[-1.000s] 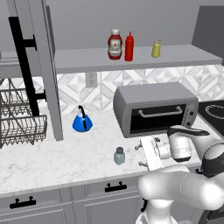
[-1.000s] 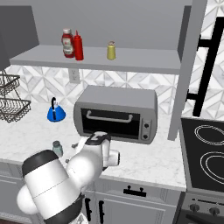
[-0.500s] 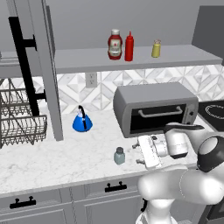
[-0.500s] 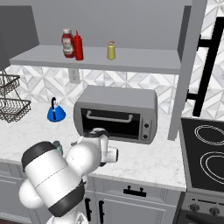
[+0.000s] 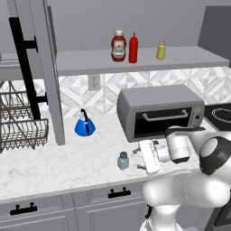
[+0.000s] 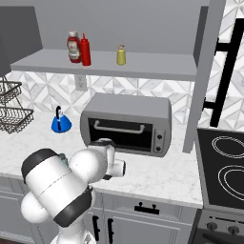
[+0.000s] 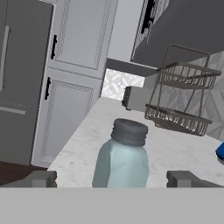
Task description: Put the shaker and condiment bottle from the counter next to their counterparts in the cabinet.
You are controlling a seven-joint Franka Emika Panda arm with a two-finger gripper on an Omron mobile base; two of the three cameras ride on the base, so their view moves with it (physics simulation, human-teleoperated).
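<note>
Hand view: shaker [image 7: 121, 158] stands upright straight ahead of the gripper [image 7: 111, 178], between its two spread fingertips [image 7: 40, 178], touching neither.
Shaker look: short, stubby, pale grey-teal and translucent, with a ridged grey cap.
Gripper: jaws wide apart, nothing held; from the left base view it [image 5: 140, 156] lies level, pointing sideways at the shaker [image 5: 123, 160] just beside it.
Surface: white-grey marbled counter [image 5: 58, 162] under the shaker; wire rack [image 7: 180, 95] stands beyond it, well past the hand.
Room: above and behind the hand, the shelf [image 5: 144, 62] carries a ketchup bottle [image 5: 118, 45], a red bottle [image 5: 133, 48] and a yellow shaker [image 5: 160, 50]; toaster oven [image 5: 159, 110] just behind the wrist; blue kettle [image 5: 84, 125] off past the shaker.
</note>
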